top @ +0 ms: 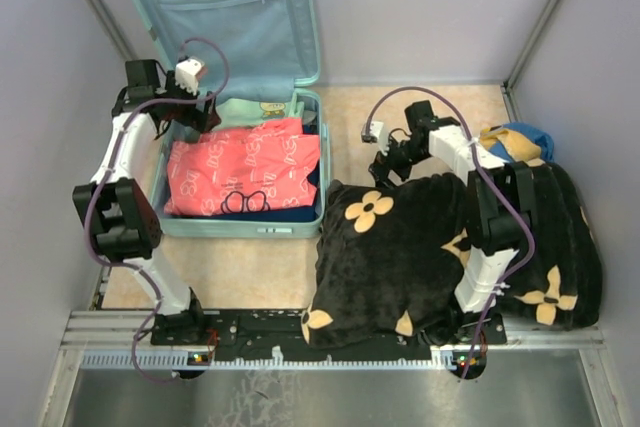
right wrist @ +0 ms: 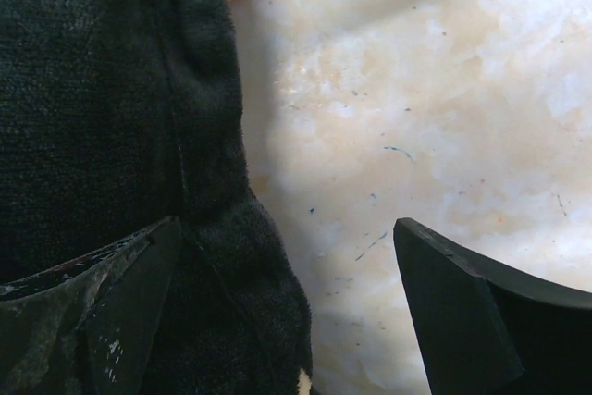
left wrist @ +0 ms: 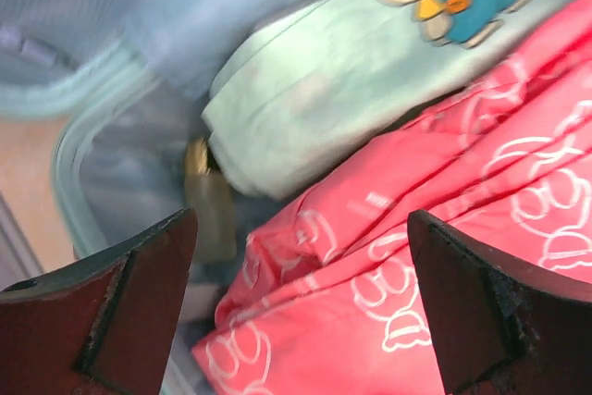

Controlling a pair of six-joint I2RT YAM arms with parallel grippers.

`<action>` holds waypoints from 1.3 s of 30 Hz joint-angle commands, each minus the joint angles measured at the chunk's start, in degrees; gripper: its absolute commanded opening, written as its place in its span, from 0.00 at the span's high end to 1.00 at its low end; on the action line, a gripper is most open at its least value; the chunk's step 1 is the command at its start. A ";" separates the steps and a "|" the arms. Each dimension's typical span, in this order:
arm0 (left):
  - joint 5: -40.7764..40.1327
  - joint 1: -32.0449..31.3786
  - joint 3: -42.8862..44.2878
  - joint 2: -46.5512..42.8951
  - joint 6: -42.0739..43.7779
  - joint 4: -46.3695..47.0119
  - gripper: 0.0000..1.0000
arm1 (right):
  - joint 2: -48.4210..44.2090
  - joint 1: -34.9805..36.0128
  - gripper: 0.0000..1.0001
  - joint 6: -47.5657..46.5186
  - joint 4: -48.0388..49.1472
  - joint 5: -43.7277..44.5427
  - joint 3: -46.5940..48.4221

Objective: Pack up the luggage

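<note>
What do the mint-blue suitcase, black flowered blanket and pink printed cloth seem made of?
Mint-blue suitcase: likely hard plastic, smooth matte shell; its lid lining looks like woven fabric. Black flowered blanket: probably plush fleece, fuzzy nap in the right wrist view. Pink printed cloth: thin, slightly shiny fabric, creased.

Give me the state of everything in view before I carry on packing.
Suitcase: lying flat, open, lid standing up.
Pink garment: folded, on top inside the suitcase.
Mint shirt: folded, inside, next to the pink garment.
Blanket: heaped on the table, outside the suitcase.
Left gripper: open, empty, over the pink garment.
Right gripper: open, at the blanket's edge, not gripping.
</note>
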 commanded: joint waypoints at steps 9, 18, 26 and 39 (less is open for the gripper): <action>29.09 -15.47 -1.66 2.03 22.85 3.77 0.08 | -14.12 3.20 0.01 -4.13 1.70 8.34 -11.90; 31.58 -20.96 -4.50 5.99 19.31 12.41 0.16 | -17.07 4.60 0.01 -5.44 7.81 14.06 -21.45; 28.93 -21.36 -1.98 10.03 19.55 12.10 0.17 | -6.25 -1.33 0.01 7.13 6.78 9.58 -6.69; 24.46 -18.14 0.12 14.54 9.75 19.69 0.09 | -3.52 -14.65 0.01 29.74 9.97 19.44 9.49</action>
